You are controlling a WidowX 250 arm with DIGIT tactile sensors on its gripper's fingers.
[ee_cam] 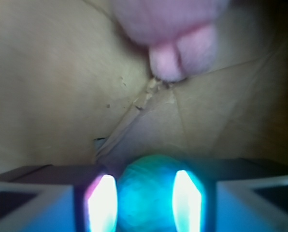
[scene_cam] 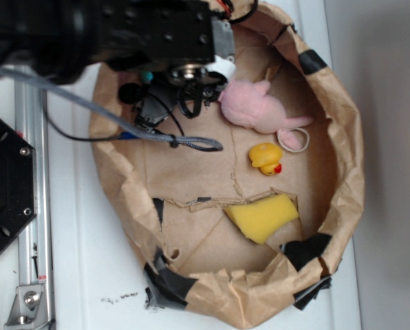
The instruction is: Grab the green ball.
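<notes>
Where tape patches torn edges, crumpled brown paper basin on white table.

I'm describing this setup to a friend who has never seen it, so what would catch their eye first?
Probably the pink plush toy at the top of the crumpled paper bin, with the yellow duck just below it and a yellow sponge lower down. In the wrist view, the green ball sits between the gripper fingers, glowing teal. The black arm fills the upper left.
</notes>
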